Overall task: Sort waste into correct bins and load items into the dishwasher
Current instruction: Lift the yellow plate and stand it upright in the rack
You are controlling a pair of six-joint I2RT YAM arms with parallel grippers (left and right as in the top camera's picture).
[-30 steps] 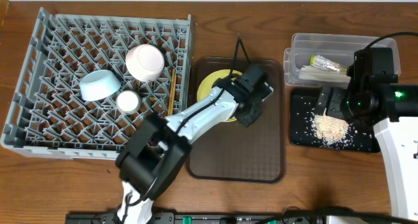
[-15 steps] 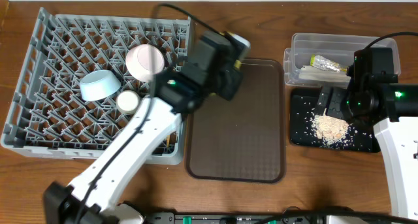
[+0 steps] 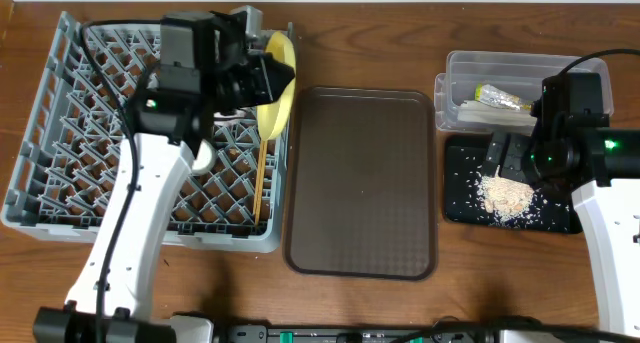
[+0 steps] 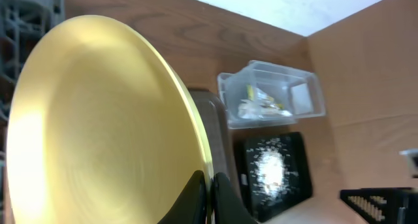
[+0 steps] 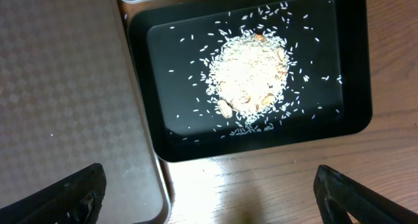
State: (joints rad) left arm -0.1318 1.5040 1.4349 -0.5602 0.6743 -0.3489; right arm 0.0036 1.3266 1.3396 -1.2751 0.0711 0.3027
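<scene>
Overhead: L gripper [image 3: 265,78] clamped on yellow plate [image 3: 280,95]. The plate stands on edge over the right rim of the dish rack [image 3: 60,173], just left of brown tray [image 3: 362,181]. Chopsticks [image 3: 260,178] lie in the rack, near brown tray's left side. R gripper [image 3: 508,155] is spread wide and empty, over black tray [image 3: 460,208] just right of brown tray.
L wrist: jaws pinch plate rim; clear tub [image 4: 271,96] sits beyond brown tray.
R wrist: rice pile [image 5: 248,80] in black tray, just beside brown tray.
</scene>
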